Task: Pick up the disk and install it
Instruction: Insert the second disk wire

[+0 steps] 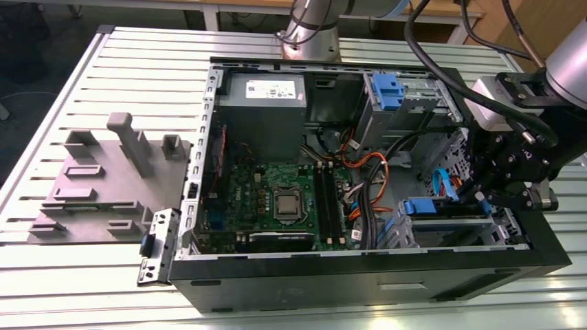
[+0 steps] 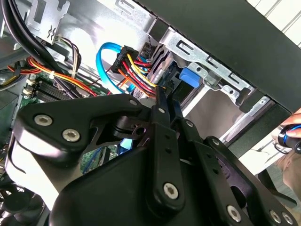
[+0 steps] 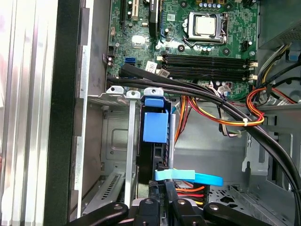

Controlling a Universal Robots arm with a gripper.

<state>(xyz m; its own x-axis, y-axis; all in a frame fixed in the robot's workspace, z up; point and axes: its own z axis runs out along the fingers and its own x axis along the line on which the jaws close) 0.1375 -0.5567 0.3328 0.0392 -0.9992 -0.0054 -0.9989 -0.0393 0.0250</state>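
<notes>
The disk (image 3: 154,153) stands on edge in a slot of the metal drive cage (image 3: 117,136), inside the open computer case (image 1: 367,271). Its blue side rail (image 3: 155,126) shows at the slot's mouth, and also in the exterior view (image 1: 427,206) and the second wrist view (image 2: 190,77). My gripper (image 3: 165,181) reaches into the case at the exterior view's right (image 1: 472,196). Its fingers (image 2: 162,101) are close together, their tips at the disk's end beside the blue data cable (image 3: 197,178) and the red-yellow power wires (image 2: 134,66). Whether they pinch anything is hidden.
A grey power-supply box (image 1: 263,103) and a bare blue bracket (image 1: 385,93) sit at the case's far end. The motherboard (image 1: 280,199) lies in the middle. Thick black cables (image 3: 211,96) cross the case. A grey fixture (image 1: 101,179) stands on the slatted table. A person's hand (image 2: 289,136) is beyond the case.
</notes>
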